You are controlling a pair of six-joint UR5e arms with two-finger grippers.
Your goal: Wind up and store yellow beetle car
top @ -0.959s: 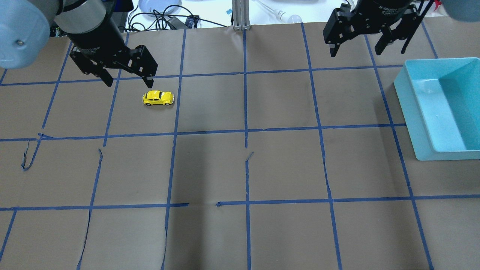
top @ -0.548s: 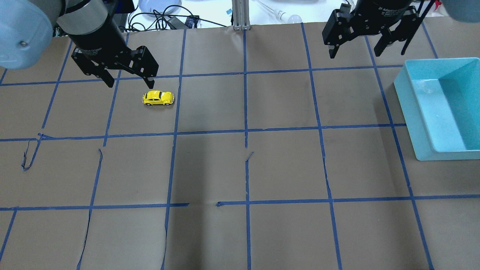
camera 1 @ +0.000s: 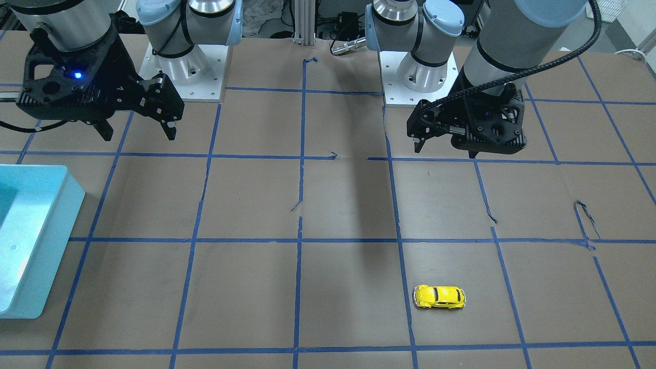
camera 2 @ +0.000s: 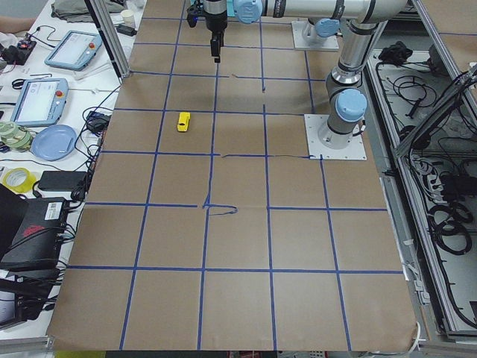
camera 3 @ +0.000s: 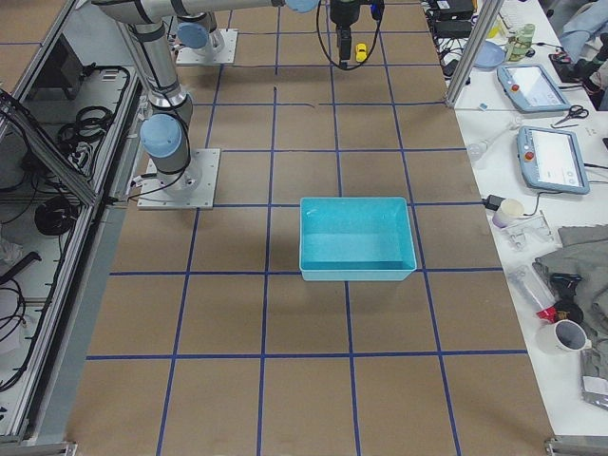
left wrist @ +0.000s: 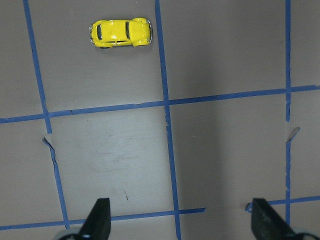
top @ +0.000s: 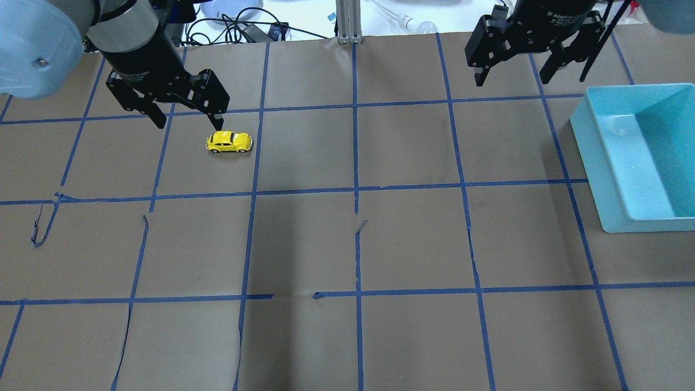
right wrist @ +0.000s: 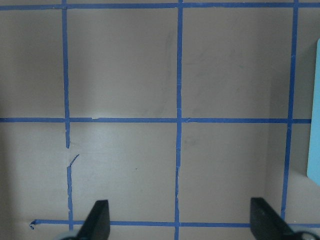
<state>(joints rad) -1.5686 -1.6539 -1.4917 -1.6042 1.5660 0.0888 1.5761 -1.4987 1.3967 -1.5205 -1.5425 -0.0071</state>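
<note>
The yellow beetle car [top: 229,142] stands on its wheels on the brown paper, in the far left part of the table. It also shows in the front view [camera 1: 439,296] and near the top of the left wrist view [left wrist: 120,32]. My left gripper [top: 189,119] is open and empty. It hangs in the air above the table, just short of the car on the robot's side [camera 1: 445,150]. My right gripper [top: 513,76] is open and empty, high over the far right of the table [camera 1: 139,134].
A light-blue bin [top: 597,163] stands at the right edge of the table and shows in the front view [camera 1: 51,236]. The brown paper carries a grid of blue tape, torn in places. Cables, tablets and tape rolls lie beyond the far edge.
My left gripper has drifted slightly toward the car. My right gripper has shifted slightly. The car has not moved.
</note>
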